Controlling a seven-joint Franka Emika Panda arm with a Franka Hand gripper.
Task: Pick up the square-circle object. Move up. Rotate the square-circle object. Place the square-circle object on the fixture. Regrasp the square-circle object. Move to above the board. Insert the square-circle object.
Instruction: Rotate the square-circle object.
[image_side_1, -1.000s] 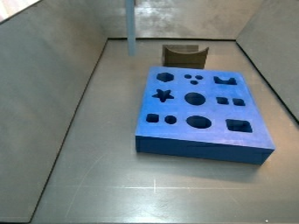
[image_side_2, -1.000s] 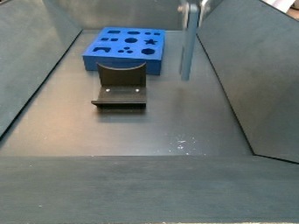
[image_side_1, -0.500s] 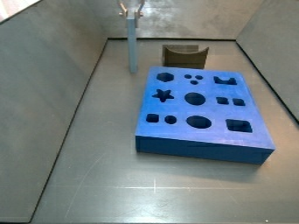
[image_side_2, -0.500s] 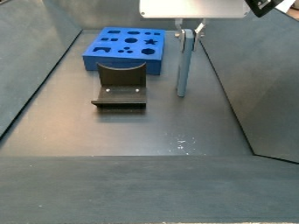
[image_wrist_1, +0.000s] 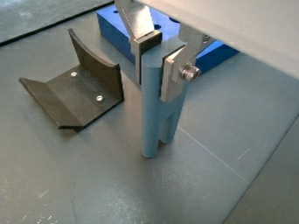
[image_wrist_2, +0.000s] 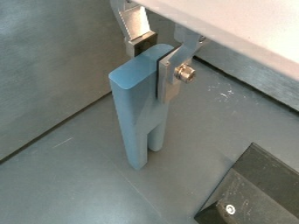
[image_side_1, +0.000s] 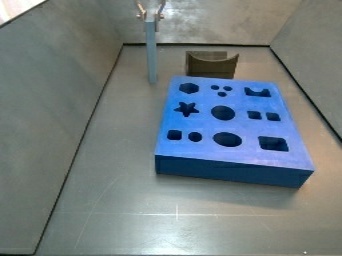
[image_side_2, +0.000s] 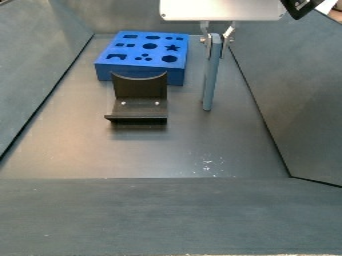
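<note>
The square-circle object (image_wrist_1: 156, 114) is a slim light blue bar standing upright, its upper end clamped between the silver fingers of my gripper (image_wrist_1: 160, 63), which is shut on it. Its lower end sits at or just above the grey floor. Both side views show this bar (image_side_1: 151, 58) (image_side_2: 209, 78) hanging from the gripper (image_side_1: 151, 16) (image_side_2: 214, 38) beside the blue board (image_side_1: 227, 125) and close to the dark fixture (image_side_1: 210, 63). In a wrist view the fixture (image_wrist_1: 76, 92) lies a short way from the bar, with its notch facing up.
Grey walls (image_side_1: 67, 60) enclose the floor on all sides, and the bar stands near one of them. A side view has the board (image_side_2: 144, 52) behind the fixture (image_side_2: 138, 100). A corner of the fixture (image_wrist_2: 251, 192) also shows in a wrist view.
Since one second ago the gripper has come down with the bar, bringing its lower end close to the floor. Nothing has moved over the last half second.
</note>
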